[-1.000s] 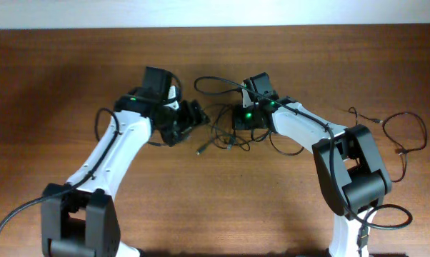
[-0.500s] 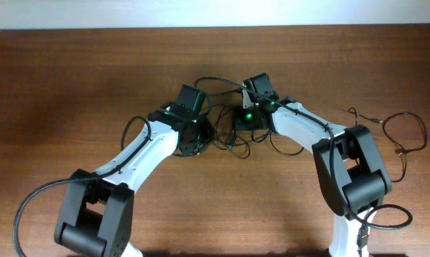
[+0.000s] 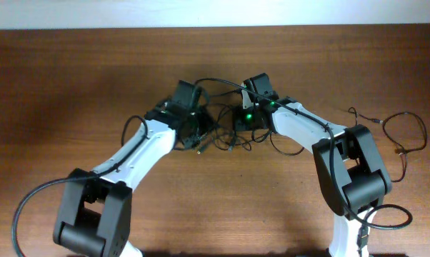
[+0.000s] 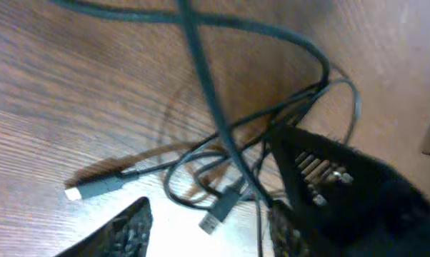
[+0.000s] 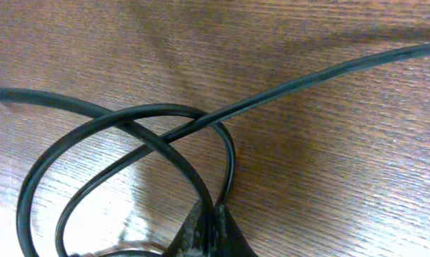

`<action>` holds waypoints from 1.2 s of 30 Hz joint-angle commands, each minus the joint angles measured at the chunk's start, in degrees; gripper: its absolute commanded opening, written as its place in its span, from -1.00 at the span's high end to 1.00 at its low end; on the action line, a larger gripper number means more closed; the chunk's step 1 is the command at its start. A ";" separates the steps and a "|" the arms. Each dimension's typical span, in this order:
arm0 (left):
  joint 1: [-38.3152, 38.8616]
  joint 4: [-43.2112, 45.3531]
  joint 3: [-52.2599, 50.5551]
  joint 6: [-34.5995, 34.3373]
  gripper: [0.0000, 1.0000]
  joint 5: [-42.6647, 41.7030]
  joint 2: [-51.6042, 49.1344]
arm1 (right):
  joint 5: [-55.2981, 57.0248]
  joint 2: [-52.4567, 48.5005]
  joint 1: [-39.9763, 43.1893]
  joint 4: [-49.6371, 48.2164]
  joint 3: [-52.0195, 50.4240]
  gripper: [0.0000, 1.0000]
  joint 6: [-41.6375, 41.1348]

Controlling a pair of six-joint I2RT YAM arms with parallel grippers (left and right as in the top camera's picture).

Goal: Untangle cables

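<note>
The cables point(image 3: 226, 139) lie as a knot of thin black wires at the table's middle, between my two grippers. My left gripper point(image 3: 197, 137) sits at the knot's left edge. In the left wrist view it point(image 4: 209, 211) is open, with a small USB plug point(image 4: 218, 214) lying between its fingers and a white-tipped plug point(image 4: 93, 189) to the left. My right gripper point(image 3: 238, 123) is at the knot's right side. In the right wrist view it point(image 5: 209, 223) is shut on a black cable point(image 5: 165, 153) whose loops cross in front of it.
A separate thin black cable point(image 3: 404, 135) lies in loose loops near the table's right edge. The right arm's thicker black cable arches over the knot point(image 3: 222, 82). The table's far edge meets a white wall point(image 3: 215, 14).
My left arm has come down a little at the knot's left edge. The right arm has not moved.
</note>
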State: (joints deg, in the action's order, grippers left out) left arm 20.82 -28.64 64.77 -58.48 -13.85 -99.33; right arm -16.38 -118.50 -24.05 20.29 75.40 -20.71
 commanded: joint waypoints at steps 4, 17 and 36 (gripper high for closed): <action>-10.05 0.79 0.33 -0.66 -0.02 -21.18 -0.61 | 0.52 -0.39 -0.31 -0.17 -0.28 0.92 0.79; -2.95 1.31 0.13 -4.31 0.01 -12.55 -3.80 | 0.52 -0.39 -0.31 -0.33 -0.28 0.92 0.76; -50.97 -30.73 15.15 31.95 0.99 -1.27 39.93 | 0.55 -0.39 -0.31 -0.92 -0.28 0.92 0.76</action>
State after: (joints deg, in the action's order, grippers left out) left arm -28.29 -57.76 79.44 -26.15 -25.98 -61.87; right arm -17.52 -118.48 -24.49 19.27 75.42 -20.34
